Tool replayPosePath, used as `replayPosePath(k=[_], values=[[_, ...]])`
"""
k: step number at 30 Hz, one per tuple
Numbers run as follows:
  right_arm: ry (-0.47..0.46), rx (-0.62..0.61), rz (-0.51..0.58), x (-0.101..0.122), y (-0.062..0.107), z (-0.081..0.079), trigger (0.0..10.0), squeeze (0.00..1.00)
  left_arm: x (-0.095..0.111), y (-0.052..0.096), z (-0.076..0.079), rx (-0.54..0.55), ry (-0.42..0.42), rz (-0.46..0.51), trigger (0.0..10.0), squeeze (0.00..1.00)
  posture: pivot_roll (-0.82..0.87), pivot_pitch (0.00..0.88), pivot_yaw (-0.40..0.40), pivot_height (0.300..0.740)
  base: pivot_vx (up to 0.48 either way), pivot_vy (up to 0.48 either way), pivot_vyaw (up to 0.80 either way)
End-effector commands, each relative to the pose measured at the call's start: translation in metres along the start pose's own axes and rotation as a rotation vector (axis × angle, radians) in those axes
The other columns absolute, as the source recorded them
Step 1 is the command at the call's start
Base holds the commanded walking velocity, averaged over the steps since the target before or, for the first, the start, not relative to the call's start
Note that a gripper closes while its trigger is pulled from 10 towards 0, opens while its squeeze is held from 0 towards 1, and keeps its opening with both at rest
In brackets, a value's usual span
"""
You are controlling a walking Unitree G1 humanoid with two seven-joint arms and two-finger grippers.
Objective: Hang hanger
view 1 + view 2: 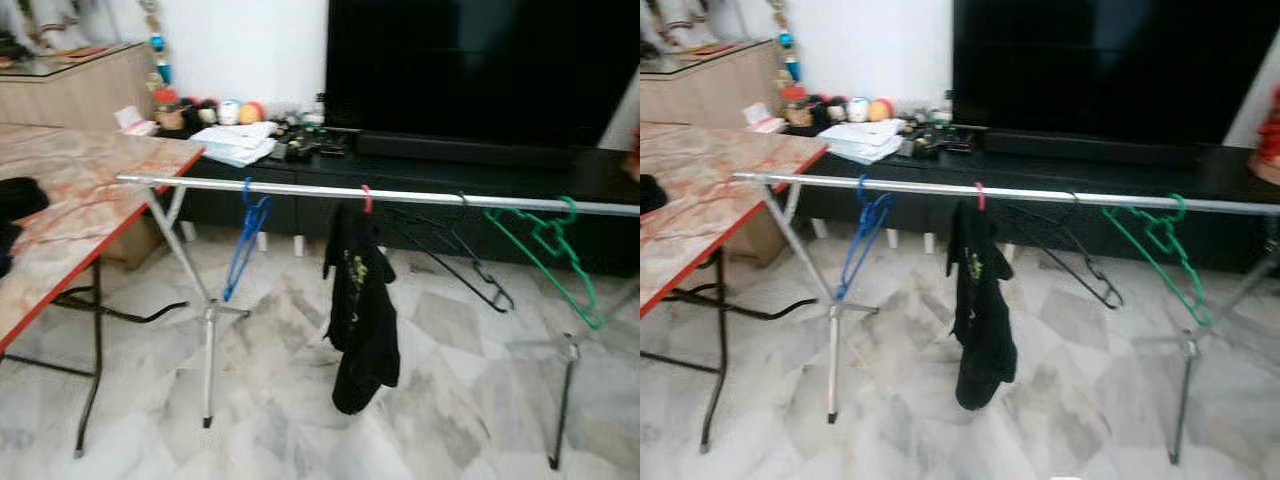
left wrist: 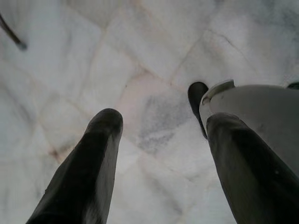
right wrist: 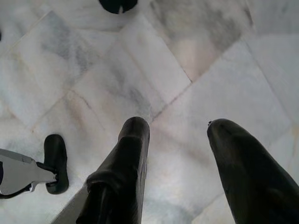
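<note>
Blue hanger [image 1: 245, 243], black garment [image 1: 360, 310] on a red hook, black hanger [image 1: 470, 262] and green hanger [image 1: 548, 250] hang along the rail [image 1: 300, 189]. Desk [image 1: 70, 200] beside the rail. Left tool [image 2: 159, 135] and right tool [image 3: 177, 135]: released, empty, above marble floor [image 1: 300, 400].

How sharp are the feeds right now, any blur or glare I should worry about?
Left eye view: soft, slightly blurred; green hanger and rail still readable; TV an unlit black mass. Left wrist view: left end effector blurred, pale marble floor bright. Right wrist view: right end effector in fair focus.
</note>
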State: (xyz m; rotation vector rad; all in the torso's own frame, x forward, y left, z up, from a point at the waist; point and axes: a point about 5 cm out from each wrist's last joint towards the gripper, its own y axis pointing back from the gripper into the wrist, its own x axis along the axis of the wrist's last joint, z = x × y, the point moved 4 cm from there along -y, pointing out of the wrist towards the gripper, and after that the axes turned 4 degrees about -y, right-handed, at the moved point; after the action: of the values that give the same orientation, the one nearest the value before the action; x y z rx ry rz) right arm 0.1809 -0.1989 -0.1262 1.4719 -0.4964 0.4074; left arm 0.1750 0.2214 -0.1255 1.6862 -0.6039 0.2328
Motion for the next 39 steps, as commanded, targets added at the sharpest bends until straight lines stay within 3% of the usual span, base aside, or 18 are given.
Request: replayPosePath(k=[1,16,22,35,39], values=[[-0.001,-0.007,-0.002,0.0,0.0001,0.0026,10.0,0.0,0.003,-0.0011,0.0068,-0.013,0.0,-0.004,10.0,0.0,-0.04,0.0,0.036,0.74,0.0,0.0,-0.79],[-0.001,-0.012,-0.006,-0.0015,0.0004,0.0031,10.0,0.0,-0.0023,0.0002,0.0076,-0.017,-0.035,-0.002,10.0,0.0,-0.05,0.0,0.04,0.74,0.0,0.0,-0.79],[-0.001,-0.014,-0.006,-0.0014,0.0004,0.0033,10.0,0.0,-0.0057,0.0009,0.0042,-0.016,-0.035,-0.011,10.0,0.0,-0.05,0.0,0.04,0.74,0.0,-0.418,-0.79],[0.001,-0.016,-0.008,-0.0029,0.0007,0.0033,10.0,0.0,-0.0012,0.0,0.0074,-0.019,-0.05,-0.003,10.0,0.0,-0.06,0.0,0.045,0.74,0.0,0.0,-0.79],[0.0,-0.016,-0.009,-0.0035,0.0008,0.0032,10.0,0.0,-0.0017,0.0,0.0074,-0.02,-0.064,-0.005,10.0,0.0,-0.06,0.0,0.047,0.74,0.0,-0.428,-0.79]])
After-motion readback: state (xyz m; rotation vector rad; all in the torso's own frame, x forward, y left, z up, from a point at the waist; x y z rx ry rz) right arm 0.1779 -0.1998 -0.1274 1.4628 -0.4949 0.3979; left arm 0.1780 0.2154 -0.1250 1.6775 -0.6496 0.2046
